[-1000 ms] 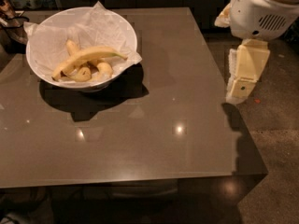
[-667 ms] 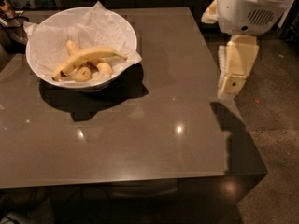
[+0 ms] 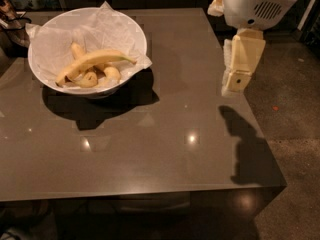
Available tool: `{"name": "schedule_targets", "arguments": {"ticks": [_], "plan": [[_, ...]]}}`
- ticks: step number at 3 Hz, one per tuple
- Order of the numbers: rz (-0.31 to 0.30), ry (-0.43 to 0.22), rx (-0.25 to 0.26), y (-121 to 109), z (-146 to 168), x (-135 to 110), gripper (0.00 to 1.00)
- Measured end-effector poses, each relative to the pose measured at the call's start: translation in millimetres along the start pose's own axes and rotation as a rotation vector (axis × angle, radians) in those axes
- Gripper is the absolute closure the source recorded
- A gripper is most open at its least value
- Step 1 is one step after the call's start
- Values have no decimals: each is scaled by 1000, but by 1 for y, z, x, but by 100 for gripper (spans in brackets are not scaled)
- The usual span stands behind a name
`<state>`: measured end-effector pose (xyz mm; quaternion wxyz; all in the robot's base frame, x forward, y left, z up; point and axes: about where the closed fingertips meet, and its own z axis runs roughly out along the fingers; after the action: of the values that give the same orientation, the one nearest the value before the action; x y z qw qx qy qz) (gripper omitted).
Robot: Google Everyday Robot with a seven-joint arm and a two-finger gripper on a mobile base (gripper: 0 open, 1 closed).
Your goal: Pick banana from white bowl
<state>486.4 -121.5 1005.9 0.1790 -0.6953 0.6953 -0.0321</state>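
Note:
The white bowl (image 3: 50, 76), lined with crumpled white paper, stands on the far left part of the grey table. The long pale-yellow banana (image 3: 92, 61) lies across it with its thin dark stem pointing right. Two shorter bananas lie partly under it. My gripper (image 3: 234, 84) hangs from the white arm above the table's right edge, well to the right of the bowl and above the surface. It holds nothing that I can see.
The grey table (image 3: 150, 149) has its front edge near the bottom and its right edge under the arm. Dark speckled floor lies to the right. Some dark objects (image 3: 12, 19) sit behind the bowl at the far left.
The arm and gripper have moved left, from beyond the table's right edge to above it. The bowl and bananas have not moved.

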Motion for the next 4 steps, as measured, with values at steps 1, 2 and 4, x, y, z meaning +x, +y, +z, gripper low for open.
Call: {"name": "schedule_targets", "arguments": {"ticks": [1,2,4], "plan": [[-28,-36,-15,-21,5,-21,0],[-68,-54,-35,-44,13,-42,0],[-115,-77,-12,-72,24,-68,0]]}}
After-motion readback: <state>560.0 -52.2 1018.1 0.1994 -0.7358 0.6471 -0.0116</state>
